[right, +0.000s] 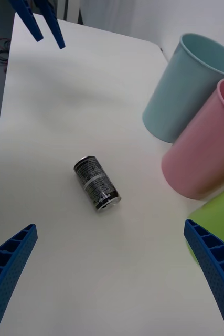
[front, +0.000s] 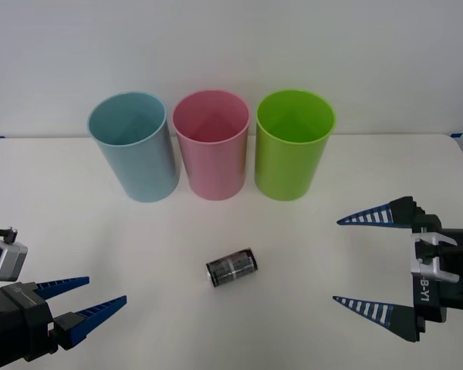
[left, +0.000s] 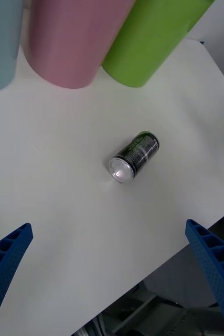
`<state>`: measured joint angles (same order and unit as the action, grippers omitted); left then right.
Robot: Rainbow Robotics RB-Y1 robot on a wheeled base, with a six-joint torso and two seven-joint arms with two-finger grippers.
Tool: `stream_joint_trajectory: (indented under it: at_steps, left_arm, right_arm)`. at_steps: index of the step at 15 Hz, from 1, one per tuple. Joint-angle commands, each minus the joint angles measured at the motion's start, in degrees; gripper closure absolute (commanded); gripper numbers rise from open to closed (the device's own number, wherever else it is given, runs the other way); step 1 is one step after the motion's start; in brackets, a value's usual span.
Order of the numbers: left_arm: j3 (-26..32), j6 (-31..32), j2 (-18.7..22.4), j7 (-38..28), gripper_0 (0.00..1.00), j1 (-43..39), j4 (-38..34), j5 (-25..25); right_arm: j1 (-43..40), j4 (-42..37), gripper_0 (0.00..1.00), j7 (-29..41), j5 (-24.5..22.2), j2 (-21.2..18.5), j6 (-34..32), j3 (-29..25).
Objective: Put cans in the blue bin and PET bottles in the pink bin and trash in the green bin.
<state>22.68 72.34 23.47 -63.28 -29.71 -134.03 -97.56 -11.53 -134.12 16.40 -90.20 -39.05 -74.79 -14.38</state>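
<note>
One small black-and-grey can [front: 232, 267] lies on its side on the white table, in front of the pink bin [front: 213, 146]. The blue bin [front: 135, 146] stands to the pink bin's left and the green bin [front: 292, 146] to its right, all upright in a row. My left gripper [front: 106, 290] is open at the front left, well apart from the can. My right gripper [front: 336, 260] is open at the front right, level with the can. The right wrist view shows the can [right: 96, 183] ahead between the fingers. PET bottles and trash are out of view.
The table [front: 54, 200] ends at a white wall behind the bins, with a blue tape mark [front: 457, 136] at its back right corner. Bare tabletop surrounds the can on all sides. The left wrist view shows the table's front edge [left: 195, 239] close by.
</note>
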Motion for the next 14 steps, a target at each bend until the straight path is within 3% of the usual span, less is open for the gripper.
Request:
stream_joint_trajectory:
  at_steps: [1,4,14]
  left_arm:
    - [0.0,0.0,0.0,0.0,0.00,0.0,0.0,0.0]
    - [0.0,0.0,0.0,0.0,0.00,0.0,0.0,0.0]
    - [0.0,0.0,0.0,0.0,0.00,0.0,0.0,0.0]
  right_arm:
    - [6.2,1.2,0.04,1.7,-7.3,-0.3,0.0,6.9]
    - [12.6,4.8,0.04,2.1,-11.6,-0.8,0.0,13.2]
    - [27.8,16.9,0.04,2.1,-17.3,-1.6,3.1,30.9]
